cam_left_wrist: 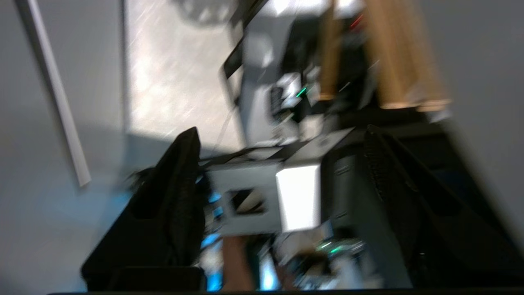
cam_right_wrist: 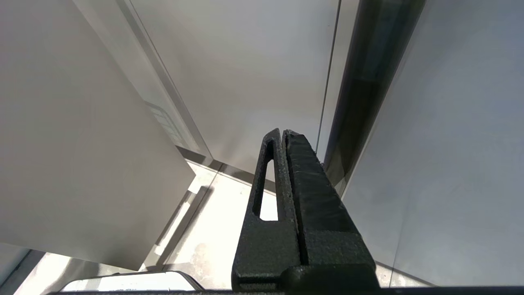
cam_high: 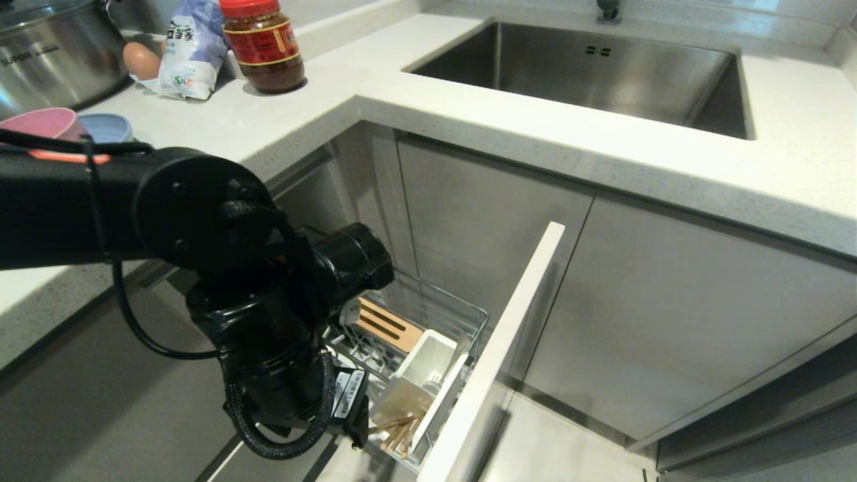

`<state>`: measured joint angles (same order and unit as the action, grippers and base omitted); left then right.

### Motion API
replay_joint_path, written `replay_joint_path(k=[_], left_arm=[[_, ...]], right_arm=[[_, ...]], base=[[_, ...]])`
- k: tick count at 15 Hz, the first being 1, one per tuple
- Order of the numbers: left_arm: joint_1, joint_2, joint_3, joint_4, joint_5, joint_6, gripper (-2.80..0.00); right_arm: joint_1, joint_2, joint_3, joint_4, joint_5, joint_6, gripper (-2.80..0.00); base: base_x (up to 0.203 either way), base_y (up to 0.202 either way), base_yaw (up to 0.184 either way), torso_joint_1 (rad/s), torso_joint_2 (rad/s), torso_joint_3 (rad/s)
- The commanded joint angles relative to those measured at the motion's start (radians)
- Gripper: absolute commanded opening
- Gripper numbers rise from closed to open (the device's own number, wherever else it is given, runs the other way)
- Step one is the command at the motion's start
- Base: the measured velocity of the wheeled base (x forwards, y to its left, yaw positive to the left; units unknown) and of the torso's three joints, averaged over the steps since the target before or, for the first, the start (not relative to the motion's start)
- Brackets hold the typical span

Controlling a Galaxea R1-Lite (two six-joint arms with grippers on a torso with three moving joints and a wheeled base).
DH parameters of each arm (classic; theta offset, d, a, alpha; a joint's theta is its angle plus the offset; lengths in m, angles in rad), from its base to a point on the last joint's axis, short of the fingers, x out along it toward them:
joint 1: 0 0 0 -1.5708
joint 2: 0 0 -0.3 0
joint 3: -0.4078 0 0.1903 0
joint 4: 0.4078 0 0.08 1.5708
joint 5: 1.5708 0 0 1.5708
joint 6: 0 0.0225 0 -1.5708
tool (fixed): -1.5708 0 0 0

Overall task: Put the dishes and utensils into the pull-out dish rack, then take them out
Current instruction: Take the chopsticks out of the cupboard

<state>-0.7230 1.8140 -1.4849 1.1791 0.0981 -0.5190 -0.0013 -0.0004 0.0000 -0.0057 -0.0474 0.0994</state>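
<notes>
The pull-out dish rack (cam_high: 462, 314) stands drawn out under the counter, behind its narrow white front panel (cam_high: 499, 348). It holds a slotted wooden strip (cam_high: 388, 325) and a white utensil cup (cam_high: 425, 365). Light wooden chopsticks (cam_high: 396, 432) stick out at the cup's near end. My left arm reaches down into the rack and partly hides its own gripper in the head view. In the left wrist view the left gripper (cam_left_wrist: 279, 130) is open, its fingers (cam_left_wrist: 180, 196) wide apart with the floor and equipment beyond them. The pink bowl (cam_high: 40, 124) and light blue plate (cam_high: 107, 127) sit on the counter. My right gripper (cam_right_wrist: 281, 132) is shut and empty.
A steel pot (cam_high: 53, 53), an egg (cam_high: 140, 60), a white bag (cam_high: 191, 47) and a red-lidded jar (cam_high: 264, 43) stand at the counter's back left. The steel sink (cam_high: 589, 73) lies to the right. Grey cabinet doors (cam_high: 669, 321) flank the rack.
</notes>
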Motion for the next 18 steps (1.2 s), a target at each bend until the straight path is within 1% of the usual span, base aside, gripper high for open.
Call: replay_joint_path(k=[1, 6, 10, 18], left_arm=[[0.025, 0.08, 0.013, 0.022, -0.017, 0.033, 0.0], [0.059, 0.22, -0.015, 0.027, -0.046, 0.044, 0.0], [0.093, 0.269, -0.058, 0.028, -0.137, 0.073, 0.0], [0.1, 0.306, -0.074, 0.027, -0.155, 0.074, 0.0]], right_arm=[[0.0, -0.004, 0.0, 0.0, 0.0, 0.0, -2.8], [0.0, -0.004, 0.0, 0.0, 0.0, 0.0, -2.8], [0.0, -0.004, 0.0, 0.0, 0.0, 0.0, -2.8], [0.0, -0.004, 0.0, 0.0, 0.0, 0.0, -2.8]], base=[[0.0, 0.0, 0.0, 0.0, 0.0, 0.0], [0.0, 0.0, 0.0, 0.0, 0.0, 0.0], [0.0, 0.0, 0.0, 0.0, 0.0, 0.0], [0.0, 0.0, 0.0, 0.0, 0.0, 0.0]])
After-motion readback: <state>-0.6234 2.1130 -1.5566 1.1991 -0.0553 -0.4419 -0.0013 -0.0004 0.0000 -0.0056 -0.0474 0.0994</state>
